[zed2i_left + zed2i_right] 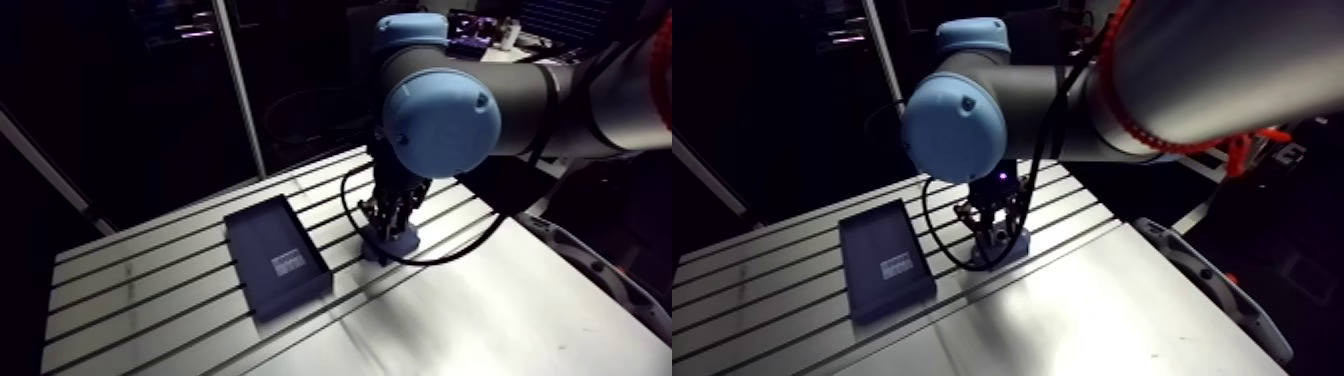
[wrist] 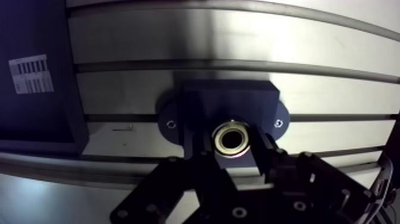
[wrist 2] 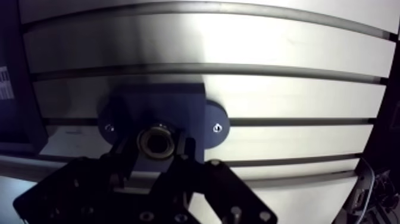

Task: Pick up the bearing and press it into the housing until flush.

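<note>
Wrist view showed a dark tray beside the housing. The bearing sat at the housing's bore, with the gripper clamped on its sides. I judged this the pressing stage, and next called for a straight push until flush.

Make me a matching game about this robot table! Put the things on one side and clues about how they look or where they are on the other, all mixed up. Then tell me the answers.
Things:
1. bearing
2. housing
3. tray
4. table

Clues:
A. silvery, with long slots
B. dark block with a screw on each side
C. shiny ring between the fingers of the pincer
D. flat dark box with a white label

Pairs: 1-C, 2-B, 3-D, 4-A.
</note>
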{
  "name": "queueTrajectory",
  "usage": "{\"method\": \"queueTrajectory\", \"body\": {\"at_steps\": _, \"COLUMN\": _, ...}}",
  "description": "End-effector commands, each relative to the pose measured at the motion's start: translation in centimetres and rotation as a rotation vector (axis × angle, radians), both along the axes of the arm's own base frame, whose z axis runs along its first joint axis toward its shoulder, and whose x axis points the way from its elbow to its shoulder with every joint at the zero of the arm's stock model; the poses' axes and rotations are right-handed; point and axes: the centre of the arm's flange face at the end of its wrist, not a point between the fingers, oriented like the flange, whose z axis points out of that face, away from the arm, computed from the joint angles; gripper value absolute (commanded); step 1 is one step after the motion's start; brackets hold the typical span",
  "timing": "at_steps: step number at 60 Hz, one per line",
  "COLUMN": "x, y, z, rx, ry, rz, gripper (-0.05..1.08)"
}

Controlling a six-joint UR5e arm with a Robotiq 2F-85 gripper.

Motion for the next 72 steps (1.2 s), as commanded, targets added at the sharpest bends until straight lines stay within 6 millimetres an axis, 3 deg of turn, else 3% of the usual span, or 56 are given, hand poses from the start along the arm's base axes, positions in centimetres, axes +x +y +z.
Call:
{"method": "queueTrajectory", "body": {"at_steps": 1, "x": 0.0, "y": 0.0, "z": -0.1, "rx": -0.001, "ry": -0.002, "rz": 0.000, "gripper": 0.71}}
{"method": "queueTrajectory", "body": {"at_steps": 13, "x": 0.0, "y": 0.1, "z": -0.1, "rx": 0.000, "ry": -0.001, "rz": -0.003, "gripper": 0.68}}
{"method": "queueTrajectory", "body": {"at_steps": 14, "x": 0.0, "y": 0.1, "z": 0.0, "rx": 0.000, "ry": 0.000, "rz": -0.003, "gripper": 0.56}}
{"method": "queueTrajectory", "body": {"at_steps": 15, "x": 0.0, "y": 0.1, "z": 0.0, "rx": 0.000, "ry": 0.000, "rz": -0.003, "gripper": 0.56}}
{"method": "queueTrajectory", "body": {"at_steps": 16, "x": 0.0, "y": 0.1, "z": 0.1, "rx": -0.001, "ry": 0.001, "rz": -0.002, "gripper": 0.25}}
{"method": "queueTrajectory", "body": {"at_steps": 17, "x": 0.0, "y": 0.1, "z": 0.1, "rx": -0.001, "ry": 0.001, "rz": -0.002, "gripper": 0.25}}
{"method": "queueTrajectory", "body": {"at_steps": 18, "x": 0.1, "y": 0.0, "z": 0.1, "rx": -0.001, "ry": 0.001, "rz": -0.002, "gripper": 0.03}}
{"method": "queueTrajectory", "body": {"at_steps": 19, "x": 0.0, "y": 0.0, "z": 0.2, "rx": 0.000, "ry": 0.003, "rz": -0.002, "gripper": 0.01}}
{"method": "queueTrajectory", "body": {"at_steps": 41, "x": -0.1, "y": 0.2, "z": 0.6, "rx": 0.006, "ry": 0.013, "rz": -0.003, "gripper": 0.00}}
{"method": "queueTrajectory", "body": {"at_steps": 52, "x": -1.0, "y": 0.6, "z": 2.2, "rx": 0.007, "ry": 0.023, "rz": -0.009, "gripper": 0.00}}
{"method": "queueTrajectory", "body": {"at_steps": 59, "x": -1.1, "y": 0.6, "z": 3.3, "rx": -0.005, "ry": 0.007, "rz": -0.024, "gripper": 0.04}}
{"method": "queueTrajectory", "body": {"at_steps": 60, "x": -1.1, "y": 0.6, "z": 3.7, "rx": -0.002, "ry": 0.013, "rz": -0.024, "gripper": 0.19}}
{"method": "queueTrajectory", "body": {"at_steps": 61, "x": -1.1, "y": 0.6, "z": 3.7, "rx": -0.002, "ry": 0.013, "rz": -0.024, "gripper": 0.19}}
{"method": "queueTrajectory", "body": {"at_steps": 62, "x": -1.1, "y": 0.5, "z": 4.0, "rx": -0.001, "ry": 0.017, "rz": -0.024, "gripper": 0.38}}
{"method": "queueTrajectory", "body": {"at_steps": 63, "x": -1.1, "y": 0.5, "z": 4.0, "rx": -0.001, "ry": 0.017, "rz": -0.024, "gripper": 0.38}}
{"method": "queueTrajectory", "body": {"at_steps": 64, "x": -1.1, "y": 0.5, "z": 4.0, "rx": 0.000, "ry": 0.017, "rz": -0.024, "gripper": 0.54}}
{"method": "queueTrajectory", "body": {"at_steps": 65, "x": -1.1, "y": 0.5, "z": 4.0, "rx": 0.000, "ry": 0.017, "rz": -0.024, "gripper": 0.54}}
{"method": "queueTrajectory", "body": {"at_steps": 66, "x": -1.1, "y": 0.5, "z": 4.0, "rx": -0.002, "ry": 0.016, "rz": -0.024, "gripper": 0.68}}
{"method": "queueTrajectory", "body": {"at_steps": 72, "x": -1.0, "y": 0.4, "z": 4.0, "rx": -0.003, "ry": 0.017, "rz": -0.024, "gripper": 0.80}}
